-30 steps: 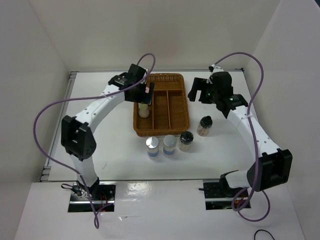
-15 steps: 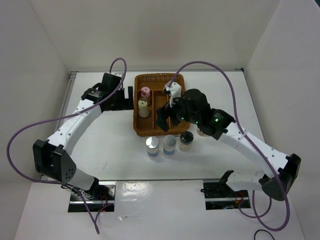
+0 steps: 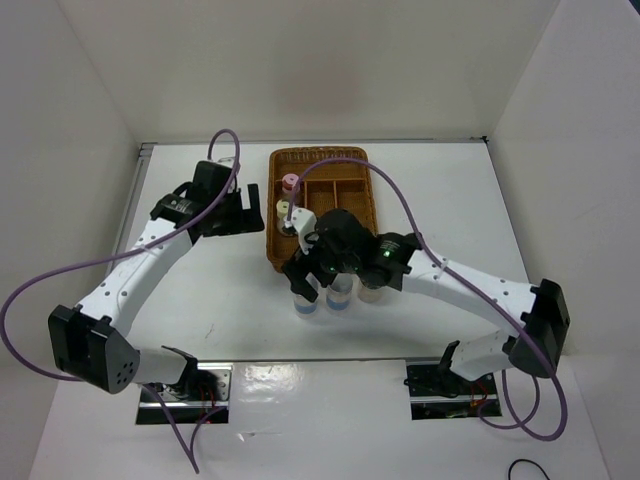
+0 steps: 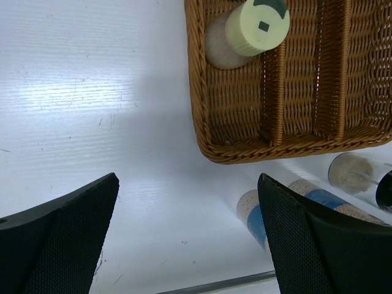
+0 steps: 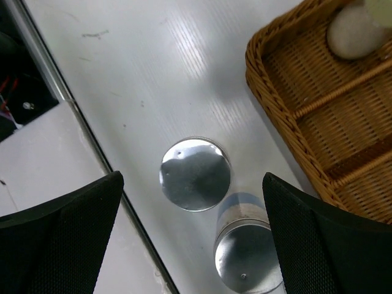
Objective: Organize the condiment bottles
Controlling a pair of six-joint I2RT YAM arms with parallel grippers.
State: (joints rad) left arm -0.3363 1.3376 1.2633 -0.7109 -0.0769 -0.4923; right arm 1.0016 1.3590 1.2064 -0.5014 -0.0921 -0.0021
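Now the right hand [image 5: 191, 184], jaws spread wide and empty, hangs straight above an upright silver-capped cylindrical shaker jar [image 5: 195, 174] on the white desk [image 5: 153, 73] just in front of the brown wicker tray [image 5: 260, 73]; the left hand [image 4: 187, 179], equally wide and empty, sits left of the tray, farther off.

Bright, even light; glare on the table [image 4: 67, 92]; foreground edges perhaps slightly blurred.
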